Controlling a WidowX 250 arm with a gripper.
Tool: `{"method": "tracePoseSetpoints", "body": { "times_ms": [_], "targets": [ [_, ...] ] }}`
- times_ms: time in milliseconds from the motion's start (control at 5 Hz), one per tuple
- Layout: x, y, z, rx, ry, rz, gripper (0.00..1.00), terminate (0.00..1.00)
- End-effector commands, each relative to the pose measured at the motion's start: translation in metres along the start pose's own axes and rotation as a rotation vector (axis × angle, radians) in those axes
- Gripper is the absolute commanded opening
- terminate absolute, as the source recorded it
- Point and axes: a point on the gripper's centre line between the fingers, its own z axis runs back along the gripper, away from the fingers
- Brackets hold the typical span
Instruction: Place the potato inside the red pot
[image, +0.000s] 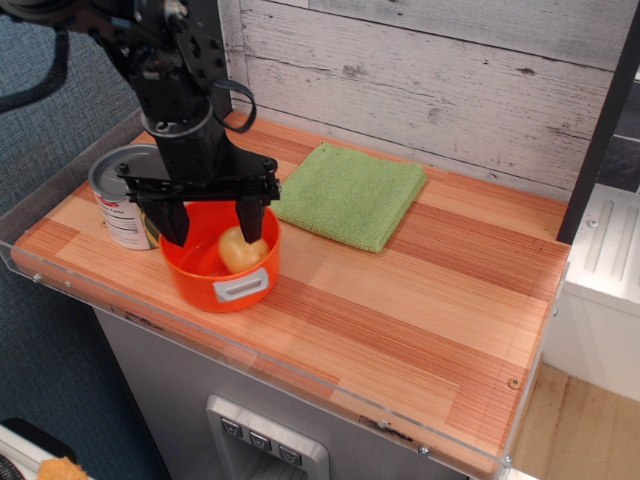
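The pale yellow-tan potato (241, 250) lies inside the orange-red pot (222, 262), toward its right side. The pot stands on the wooden table near the front left, a grey loop handle facing front. My black gripper (211, 222) hangs straight over the pot with its two fingers (250, 217) spread wide apart and nothing between them. The fingertips are at about rim height, above the potato and not touching it.
A silver-topped tin can (125, 196) with a striped label stands just left of the pot, touching or nearly touching it. A folded green cloth (348, 194) lies to the right behind. A clear plastic rim (300, 370) edges the table front.
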Motion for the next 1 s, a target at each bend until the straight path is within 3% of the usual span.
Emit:
{"method": "tracePoseSetpoints", "body": {
  "times_ms": [0, 400, 600, 800],
  "targets": [
    [0.013, 0.0, 0.035, -0.02, -0.078, 0.014, 1.0, 0.0],
    [0.027, -0.006, 0.063, -0.021, -0.081, 0.022, 1.0, 0.0],
    [0.042, -0.006, 0.071, 0.005, -0.078, 0.033, 1.0, 0.0],
    [0.055, 0.004, 0.081, 0.074, -0.068, 0.038, 1.0, 0.0]
  ]
}}
